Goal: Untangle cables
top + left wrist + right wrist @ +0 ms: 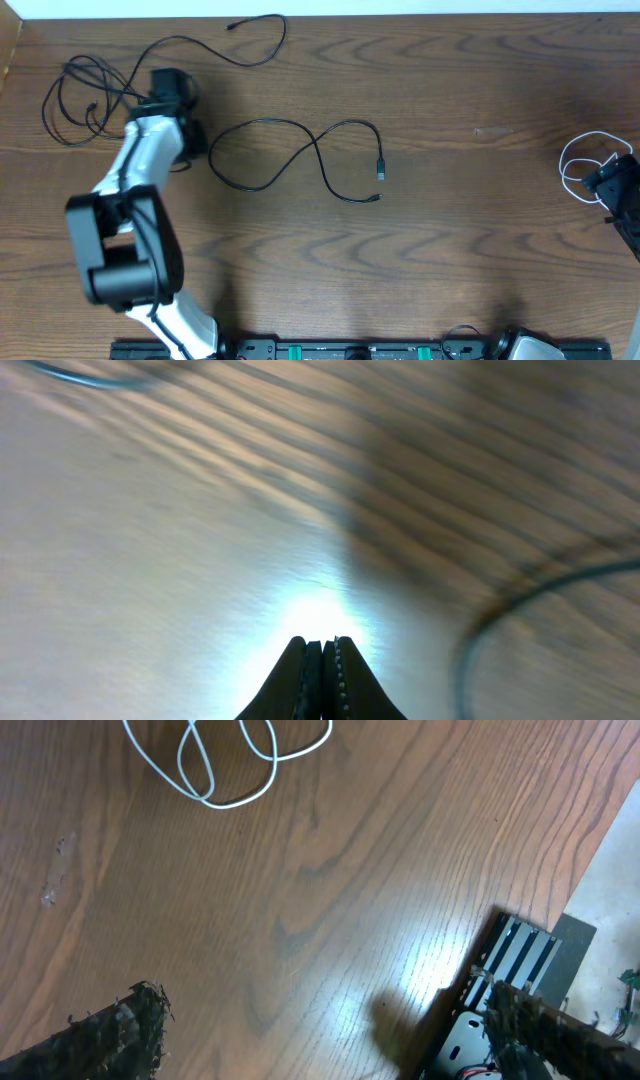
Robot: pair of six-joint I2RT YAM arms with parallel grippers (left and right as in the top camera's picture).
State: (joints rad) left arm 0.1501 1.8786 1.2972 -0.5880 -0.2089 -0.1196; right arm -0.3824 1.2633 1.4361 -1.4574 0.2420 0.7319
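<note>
Several black cables lie on the wooden table. One is a tangled bunch (pixel 80 95) at the far left, with a strand (pixel 235 45) running up to the back edge. Another black cable (pixel 300 150) loops across the middle, and its plug ends (pixel 380 168) lie to the right. My left gripper (pixel 190 135) sits between the bunch and the middle cable, low over the wood. Its jaws (pixel 322 647) are shut with nothing between them, and a blurred cable curve (pixel 500 610) lies to their right. A white cable (pixel 585 165) is coiled at the far right and also shows in the right wrist view (pixel 225 765). My right gripper (pixel 615 185) (pixel 325 1005) is open and empty beside the coil.
The table's front edge and a metal bracket (pixel 510 970) show by the right finger. The arms' base rail (pixel 350 350) runs along the front edge. Another blurred cable strand (pixel 80 375) crosses the top left of the left wrist view.
</note>
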